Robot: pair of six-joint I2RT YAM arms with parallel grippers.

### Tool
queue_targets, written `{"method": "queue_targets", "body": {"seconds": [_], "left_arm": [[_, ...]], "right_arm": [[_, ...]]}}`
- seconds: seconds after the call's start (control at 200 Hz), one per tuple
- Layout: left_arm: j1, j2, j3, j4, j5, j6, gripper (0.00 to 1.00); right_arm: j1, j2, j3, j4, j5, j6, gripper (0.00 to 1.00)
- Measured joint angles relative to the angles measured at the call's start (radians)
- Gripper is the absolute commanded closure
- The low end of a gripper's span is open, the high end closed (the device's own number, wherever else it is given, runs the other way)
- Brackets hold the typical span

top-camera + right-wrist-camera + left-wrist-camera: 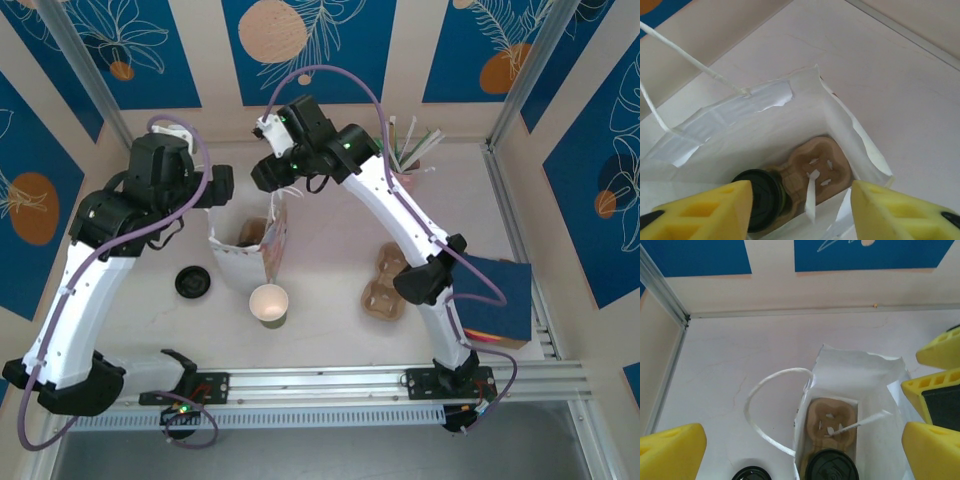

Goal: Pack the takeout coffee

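**A:** Which parts are hidden or cut off?

**B:** Of the takeout coffee (831, 466) we see chiefly the black lid. The left wrist view crops it at the lower edge, and in the right wrist view a yellow finger (710, 212) covers its left side. The cup's wall is scarcely visible. A loose black lid (751, 474) on the table (740, 350) is likewise cropped. A white strip (860, 422) crosses the bag's interior; we cannot tell what it is.

**A:** What do the containers hold?

**B:** The white gift bag (228, 258) stands upright and open, left of centre. On its floor lies a brown cup carrier (815, 165). The coffee stands upright in the carrier's near socket. A lidless green cup (269, 303), white inside, stands just near of the bag.

**A:** What does each view add?

**B:** From above we see a second carrier (385, 285) right of centre and a blue box (495, 300) at the near right. There, both arms partly cover the bag's mouth. The wrist views look down at a slant into the bag.

**A:** And the jaws?

**B:** The left gripper (802, 440) hovers above the bag, its jaws at their widest and holding nothing. The right gripper (801, 192) hangs over the bag's mouth with its jaws well apart and nothing in them. The coffee stands free below.
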Motion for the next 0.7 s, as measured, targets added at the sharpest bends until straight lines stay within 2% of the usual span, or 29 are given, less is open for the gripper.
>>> {"method": "queue_targets", "body": {"seconds": [0.035, 0.09, 0.17, 0.205, 0.32, 0.53, 0.7], "left_arm": [[0.0, 0.005, 0.0, -0.001, 0.008, 0.0, 0.0], [0.0, 0.015, 0.0, -0.002, 0.023, -0.002, 0.0], [0.001, 0.03, 0.006, -0.006, 0.045, -0.003, 0.0], [0.001, 0.037, 0.01, -0.008, 0.054, -0.003, 0.0], [0.003, 0.057, 0.016, -0.005, 0.101, -0.003, 0.0], [0.003, 0.095, 0.041, 0.01, 0.21, -0.002, 0.0], [0.003, 0.123, 0.045, 0.046, 0.295, -0.002, 0.0]], "right_arm": [[-0.001, -0.002, 0.0, 0.0, -0.001, 0.004, 0.41], [-0.004, -0.01, -0.002, 0.0, 0.0, 0.014, 0.31], [-0.008, -0.035, -0.017, 0.003, 0.013, 0.016, 0.29], [-0.01, -0.05, -0.027, 0.004, 0.023, 0.019, 0.22], [-0.014, -0.114, -0.072, 0.005, 0.064, 0.035, 0.18], [-0.034, -0.251, -0.217, 0.028, 0.153, 0.091, 0.0], [-0.08, -0.374, -0.405, 0.055, 0.214, 0.15, 0.01]]}}
